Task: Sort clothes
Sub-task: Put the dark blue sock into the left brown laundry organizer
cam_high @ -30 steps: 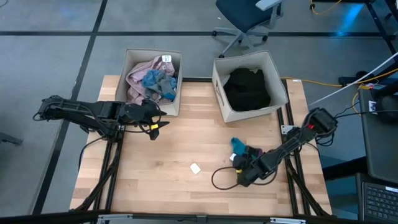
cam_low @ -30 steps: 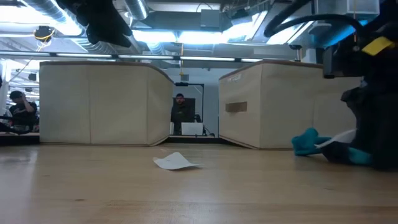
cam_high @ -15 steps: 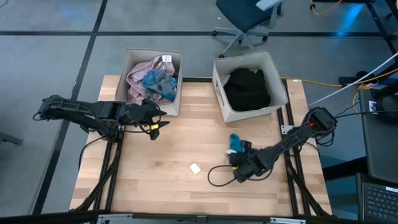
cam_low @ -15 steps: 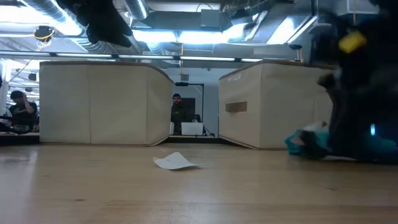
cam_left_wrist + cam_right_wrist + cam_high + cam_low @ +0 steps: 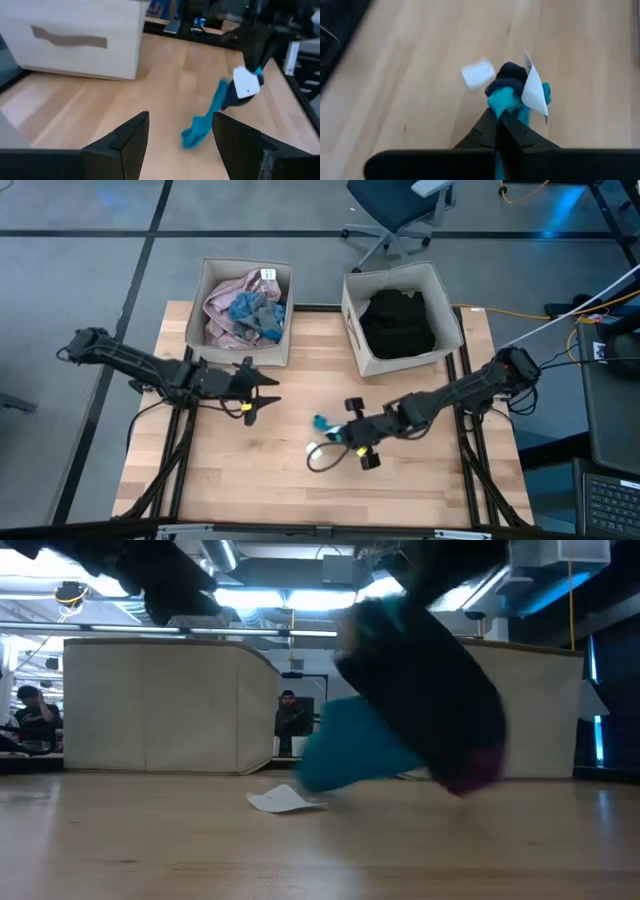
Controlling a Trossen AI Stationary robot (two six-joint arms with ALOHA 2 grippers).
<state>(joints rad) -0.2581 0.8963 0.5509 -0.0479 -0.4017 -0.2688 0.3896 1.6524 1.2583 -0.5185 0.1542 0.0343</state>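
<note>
Could have lost the teal sock mid-carry: pinched by one end only in the right tool, fingers pressed together on it, the rest dangling toward the counter. Judged a thin grip on soft knit, likely to slip under a quick swing. Hung low over the middle of the counter, well apart from both bins; could not tell whether the free end touched the wood. Could also have dragged that end into the small white paper tag just beside it, or caught the right arm's own cable loop. Might have fumbled a hand-over too: held the left tool with fingers spread apart and nothing between them, in front of the left bin, facing the sock but apart from it. Risked a drop short of a rim, or into the wrong bin.

Found in the left bin a heap of pink garment and blue pieces. Found in the right bin only a black garment. Saw no other clothes loose on the counter.
</note>
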